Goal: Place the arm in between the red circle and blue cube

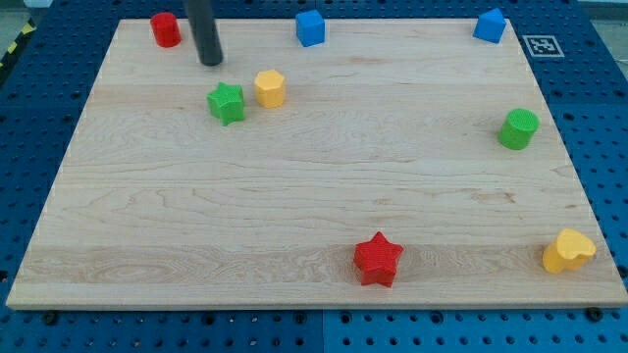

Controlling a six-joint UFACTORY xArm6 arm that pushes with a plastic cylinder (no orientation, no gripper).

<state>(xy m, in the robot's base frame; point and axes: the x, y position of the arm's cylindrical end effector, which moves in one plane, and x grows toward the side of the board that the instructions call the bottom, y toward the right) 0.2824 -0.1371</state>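
The red circle [165, 29] stands at the board's top left. The blue cube [310, 27] stands at the top edge, near the middle. My tip [211, 62] is on the board between them, closer to the red circle and slightly below the line joining the two. It touches neither block. The rod rises out of the view's top.
A green star [227, 103] and a yellow hexagon [270, 88] sit just below and right of the tip. Another blue block [490, 25] is at top right, a green cylinder [517, 128] at right, a red star [378, 260] at bottom, a yellow heart [568, 251] at bottom right.
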